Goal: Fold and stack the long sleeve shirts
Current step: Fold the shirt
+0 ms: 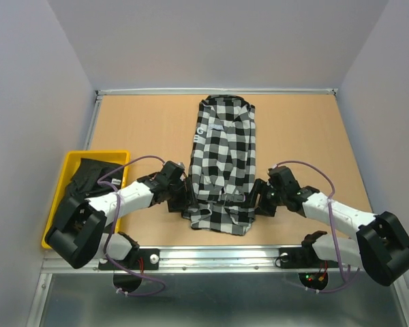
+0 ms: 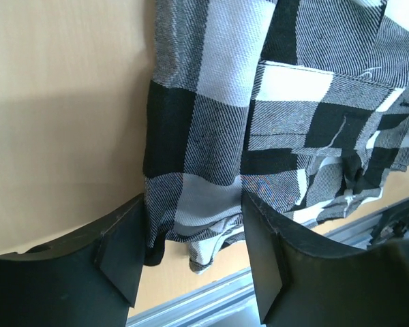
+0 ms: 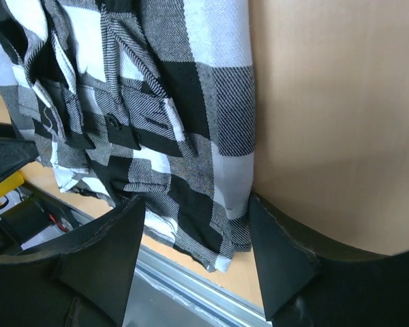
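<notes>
Checked cloth of the long sleeve shirt (image 1: 221, 160) is lying between the wide-open fingers (image 2: 119, 262) of the left gripper (image 2: 194, 272) and right gripper (image 3: 194, 252); both should be pinching every layer together, evenly.

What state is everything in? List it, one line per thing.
Checked shirt: folded into a long strip, flat on the table.
Black shirt: crumpled, not folded, in the yellow bin.
Left gripper: open, fingers either side of the checked shirt's near left corner.
Right gripper: open, fingers either side of its near right corner.
</notes>
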You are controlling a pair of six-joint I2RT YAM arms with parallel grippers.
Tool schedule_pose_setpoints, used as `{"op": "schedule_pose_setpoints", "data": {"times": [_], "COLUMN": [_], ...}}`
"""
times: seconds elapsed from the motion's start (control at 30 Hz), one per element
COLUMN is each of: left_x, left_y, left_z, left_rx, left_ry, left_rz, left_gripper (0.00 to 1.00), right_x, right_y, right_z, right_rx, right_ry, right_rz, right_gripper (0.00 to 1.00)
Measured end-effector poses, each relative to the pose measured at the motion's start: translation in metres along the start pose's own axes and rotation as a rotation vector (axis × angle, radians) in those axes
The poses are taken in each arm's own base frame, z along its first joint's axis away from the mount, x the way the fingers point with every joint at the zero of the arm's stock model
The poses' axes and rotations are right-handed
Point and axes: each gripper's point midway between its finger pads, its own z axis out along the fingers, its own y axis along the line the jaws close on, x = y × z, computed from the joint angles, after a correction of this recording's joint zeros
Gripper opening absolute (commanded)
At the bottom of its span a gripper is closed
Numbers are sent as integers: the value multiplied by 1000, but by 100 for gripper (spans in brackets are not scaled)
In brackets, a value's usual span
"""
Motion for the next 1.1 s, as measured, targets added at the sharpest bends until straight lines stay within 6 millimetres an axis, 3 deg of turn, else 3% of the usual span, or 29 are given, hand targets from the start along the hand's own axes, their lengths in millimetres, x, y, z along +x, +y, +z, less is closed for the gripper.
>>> {"op": "schedule_pose_setpoints", "data": {"times": [0.23, 0.57, 0.73, 0.8, 0.87, 0.93, 1.1], "left_x": [4, 17, 21, 23, 25, 25, 29], "left_y": [-7, -13, -9, -8, -7, -7, -5], "left_z": [4, 8, 9, 9, 9, 8, 2], "left_rx": [34, 60, 51, 49, 49, 49, 39], "left_ry": [30, 83, 93, 98, 101, 100, 111], "left_rz": [3, 13, 5, -1, -8, -12, -27], "left_gripper": [59, 41, 24, 11, 1, 1, 0], "right_x": [6, 13, 16, 17, 19, 20, 23], "right_y": [-1, -5, -7, -9, -12, -13, -16], "right_z": [1, 4, 6, 7, 7, 7, 4], "right_rx": [4, 11, 17, 24, 37, 42, 52], "right_ry": [13, 46, 59, 66, 71, 75, 85], "right_rz": [19, 24, 27, 25, 22, 19, 14], "right_gripper": [56, 45, 28, 15, 8, 1, 0]}}
